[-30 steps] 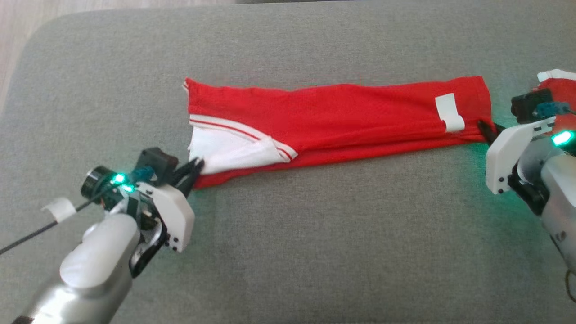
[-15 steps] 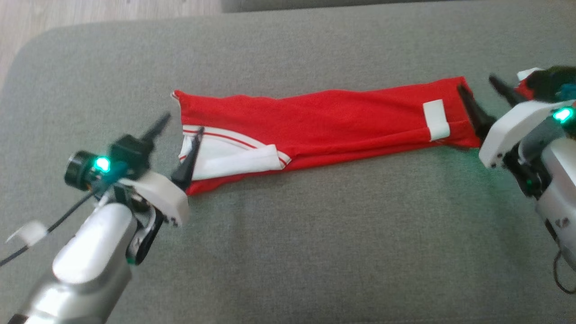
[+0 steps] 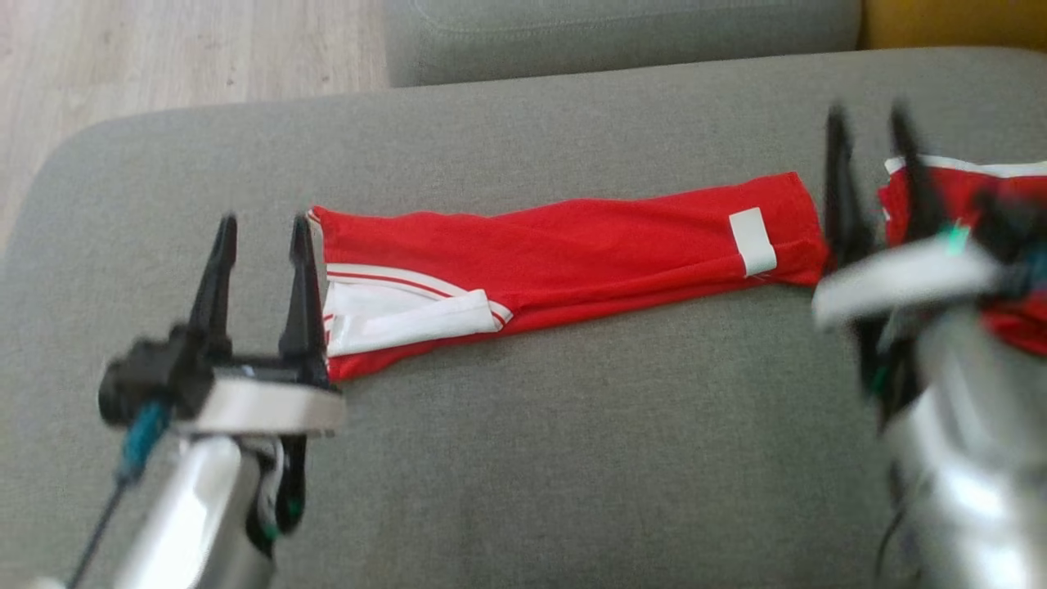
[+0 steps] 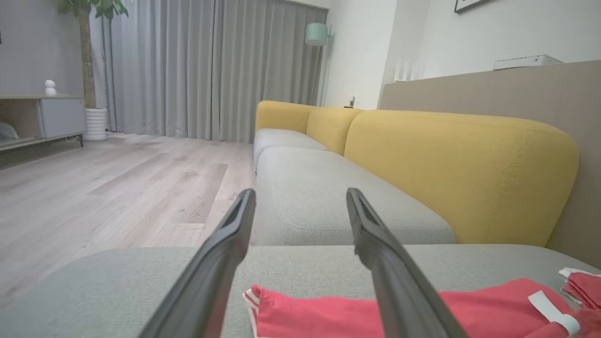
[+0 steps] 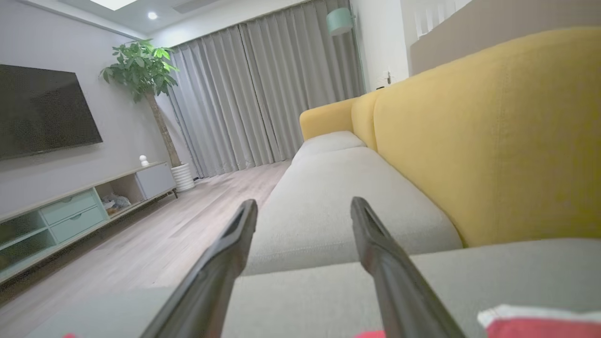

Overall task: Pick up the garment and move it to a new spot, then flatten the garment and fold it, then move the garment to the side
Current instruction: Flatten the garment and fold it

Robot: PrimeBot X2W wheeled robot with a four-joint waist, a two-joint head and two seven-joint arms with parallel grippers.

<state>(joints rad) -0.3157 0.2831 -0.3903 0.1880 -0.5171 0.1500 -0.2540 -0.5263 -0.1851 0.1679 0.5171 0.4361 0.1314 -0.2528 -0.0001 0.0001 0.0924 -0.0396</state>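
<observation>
The left gripper (image 3: 262, 233) is hovering, jaws spread and empty, just beside the left end of the red garment (image 3: 572, 237). The right gripper (image 3: 867, 135) is hovering likewise spread and empty at its right end. For the next fold, probably end to end, each gripper should be pinching all layers at a corner. The garment is lying as a narrow band across the middle of the grey seat cushion (image 3: 523, 450), with white striped trim (image 3: 393, 307) at its left end and a white label (image 3: 751, 241) near its right end.

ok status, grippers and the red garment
Left gripper and right gripper open, empty. Long folded red-and-white garment flat on grey sofa cushion, between them. Another red cloth bundle lies by right gripper.
</observation>
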